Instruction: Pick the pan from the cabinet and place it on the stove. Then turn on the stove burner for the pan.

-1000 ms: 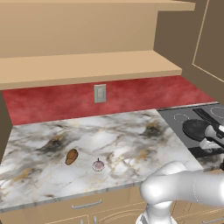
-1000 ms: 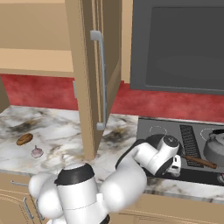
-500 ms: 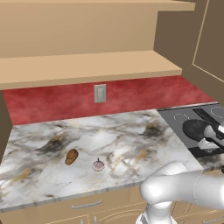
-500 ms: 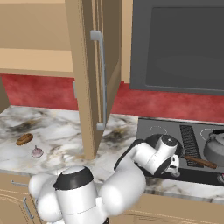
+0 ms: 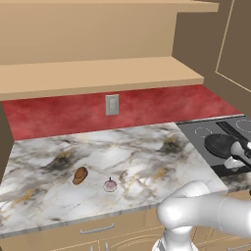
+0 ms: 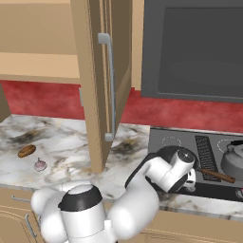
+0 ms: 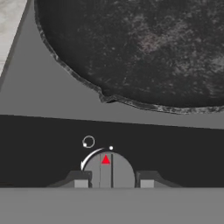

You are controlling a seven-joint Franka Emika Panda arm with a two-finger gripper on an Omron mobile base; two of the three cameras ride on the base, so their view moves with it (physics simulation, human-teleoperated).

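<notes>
Since the pan [image 7: 144, 48] already sits on the stove [image 7: 48, 94], at twelve o'clock from the tool [image 7: 113, 180], only the burner is left: the fingers are narrowed around the knob [image 7: 108, 169], apparently gripping it.

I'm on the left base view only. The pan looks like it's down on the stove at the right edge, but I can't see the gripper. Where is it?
Observer: The gripper is at the stove's front edge; in the hand view its fingers flank a round knob.
Operator: Has the knob been turned?
Observer: Its red triangle points straight up at the small white dot, at one end of the white arc.
Operator: Is the pan fully on the glass?
Observer: In the hand view the pan lies flat on the cooktop just beyond that knob.
Operator: Anything else on the stove?
Observer: A grey kettle sits at the right side.
</notes>
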